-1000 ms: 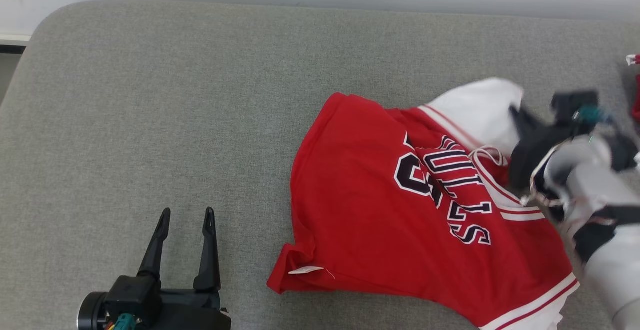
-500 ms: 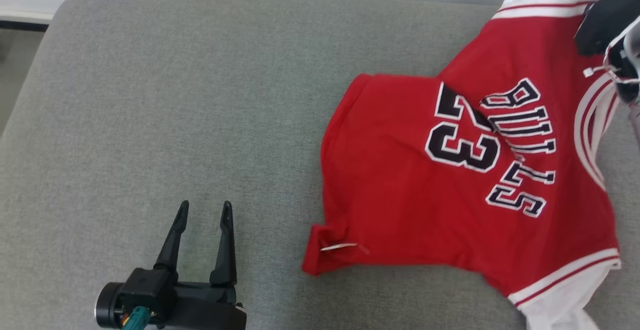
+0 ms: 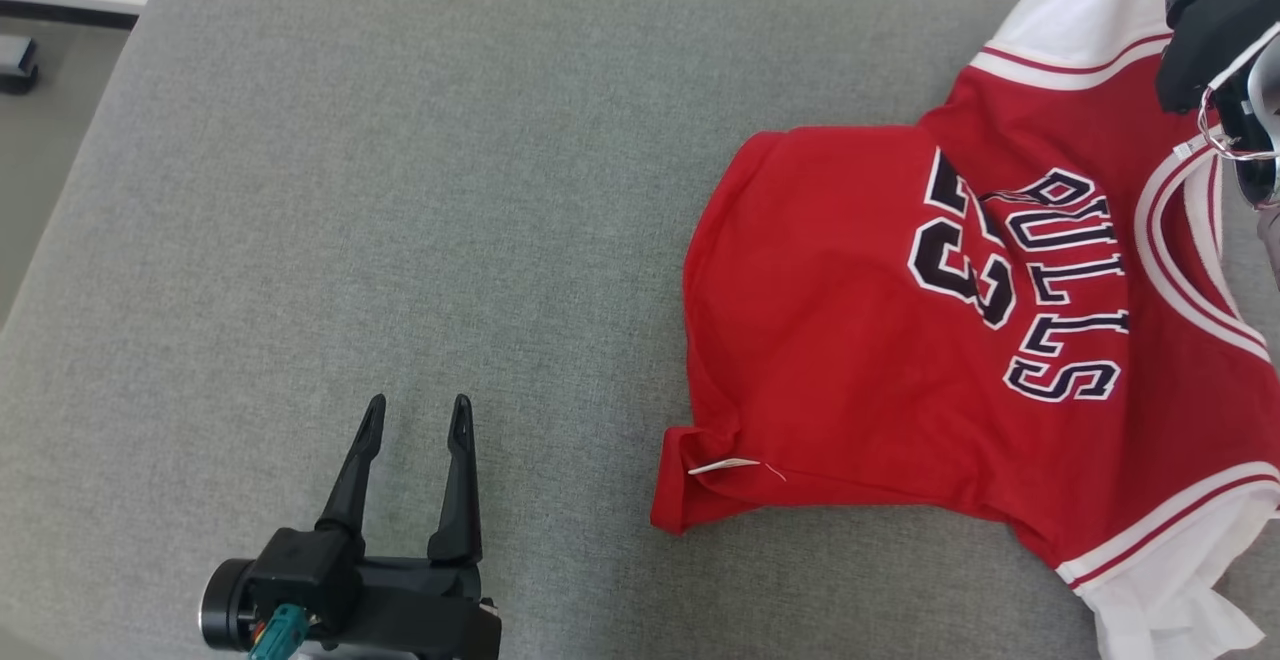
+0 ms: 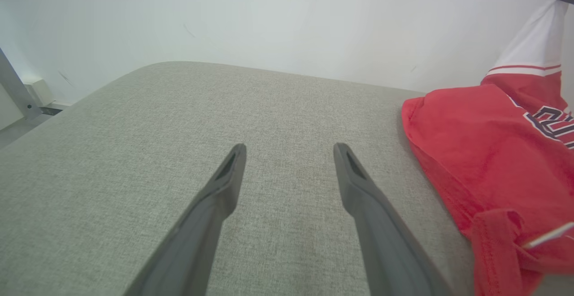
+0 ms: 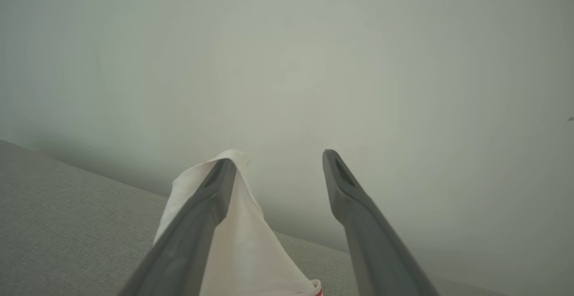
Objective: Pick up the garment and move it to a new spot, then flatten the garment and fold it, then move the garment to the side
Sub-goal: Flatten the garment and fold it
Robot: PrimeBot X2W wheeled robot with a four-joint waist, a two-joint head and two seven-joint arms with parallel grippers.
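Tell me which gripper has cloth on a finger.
The right gripper: the white sleeve drapes over one finger; the left gripper hovers above bare cushion.

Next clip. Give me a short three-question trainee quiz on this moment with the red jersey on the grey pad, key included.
1. True or false: the left hand touches the red short-sleeved jersey with white sleeves lying on the grey fabric pad.
2. In the right wrist view, the jersey's white sleeve is: A) pinched between both fingers of the right hand; B) draped against one finger, jaws apart; C) lying flat on the pad.
3. Which word is printed in dark letters on the jersey?
Key: 1 false, it hovers open, apart from the jersey; 2 B; 3 BULLS.
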